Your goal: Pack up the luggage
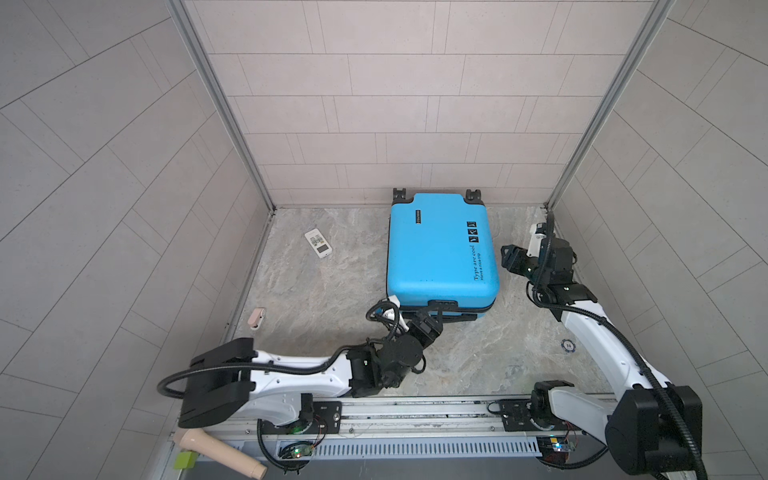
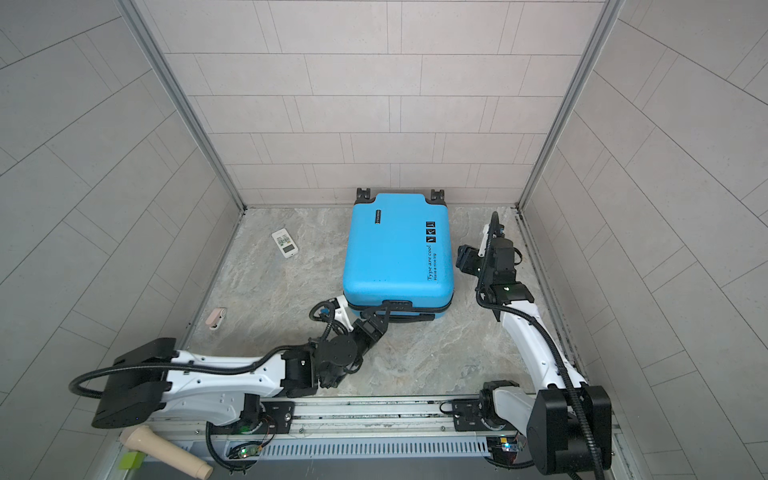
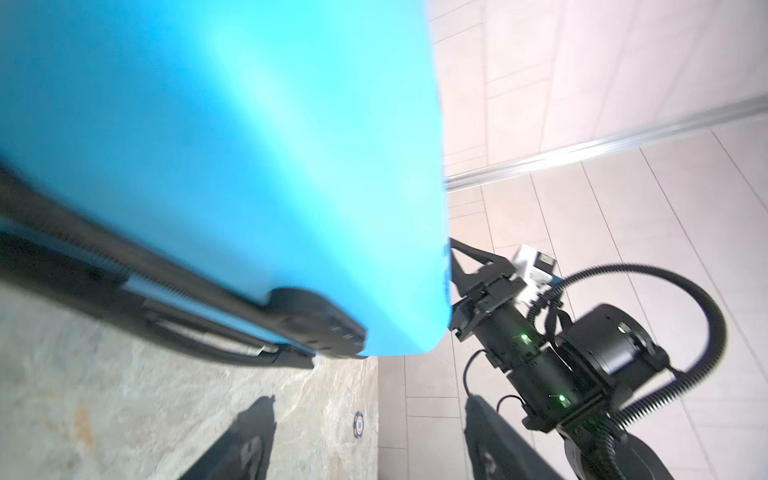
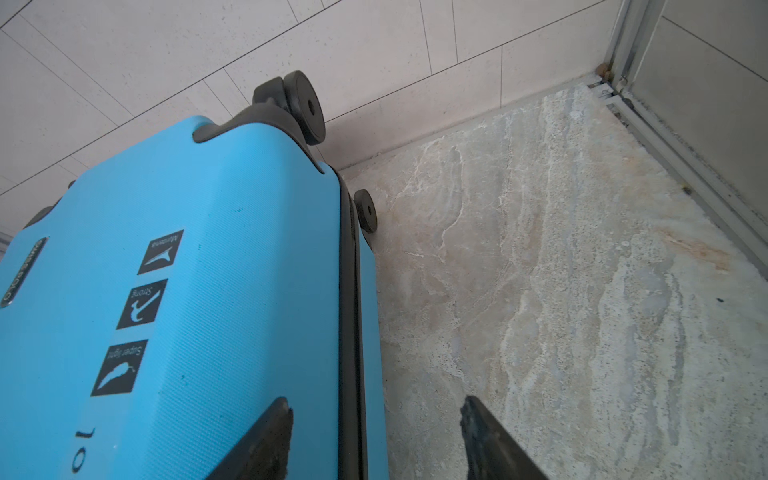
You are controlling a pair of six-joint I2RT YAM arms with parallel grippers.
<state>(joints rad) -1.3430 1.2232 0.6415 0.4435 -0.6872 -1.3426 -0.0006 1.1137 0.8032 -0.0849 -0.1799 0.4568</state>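
Left claw (image 3: 370, 401): gaped empty beside suitcase (image 1: 440, 249) handle (image 1: 445, 302).
Right claw (image 4: 376, 401): gaped empty at suitcase side.
Tip: likely paid to steady lid (image 2: 395, 257) while zipping.

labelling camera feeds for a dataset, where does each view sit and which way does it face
Top views: overhead, looking down and forward at the suitcase lying flat; left pincer, right pincer and both their arms show.
Left wrist: low by the suitcase's handle, looking along the shell; left pincer tips and part of the right pincer show.
Right wrist: beside the suitcase, facing its wheels; right pincer tips show.
Shared: every view has the suitcase.
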